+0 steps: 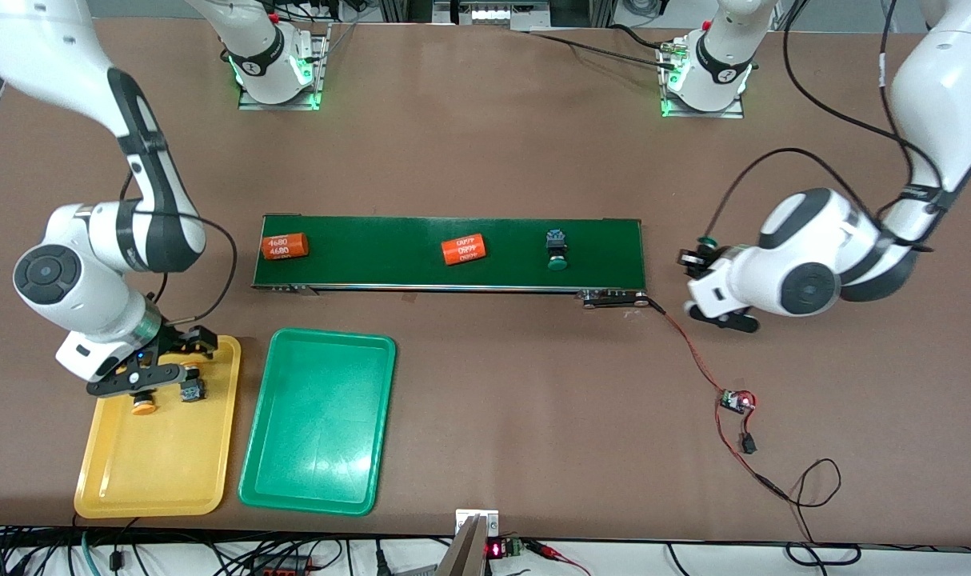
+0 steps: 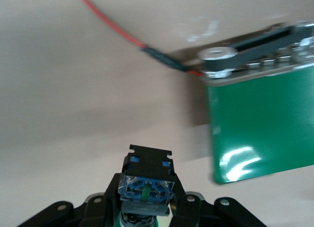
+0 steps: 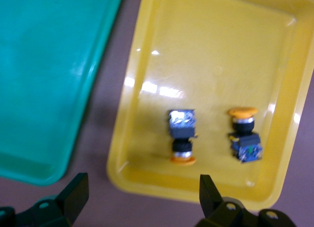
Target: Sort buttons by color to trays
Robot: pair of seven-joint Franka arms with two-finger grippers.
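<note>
1. Yellow-orange caps mark two buttons lying on their sides in the yellow tray (image 3: 289, 70), near the rim closest to the robots; one button (image 3: 181, 136) and the other button (image 3: 244, 133) rest just beside each other without touching, their caps pointing opposite ways.
2. Green shows on a third button (image 1: 557, 248), which lies on the dark-green conveyor belt (image 1: 389, 256), toward the left arm's end of it, cap pointing toward the front camera.
3. A fourth button (image 2: 146, 187), with a blue and black body and a glimpse of green beneath it, is pinched between the fingers of the left gripper (image 2: 147, 207). That gripper hangs over bare table just off the belt's end at the left arm's end of the table.
4. The right gripper (image 1: 161, 374) hovers over the yellow tray, above the two yellow-orange buttons. Its jaws are spread wide and hold nothing; both fingers show at the frame edge in the right wrist view.
5. The green tray (image 1: 319, 424) sits just beside the yellow tray, on the side toward the left arm's end, with nothing in it. Both trays lie nearer the front camera than the belt.
6. Two orange cylinders lie on the belt: one printed "4680" (image 1: 285, 246) at the right arm's end, another (image 1: 463, 250) near the middle.
7. A red and black wire (image 1: 693, 352) runs from the belt's end to a small circuit board (image 1: 737, 402) on the brown table (image 1: 485, 144).
</note>
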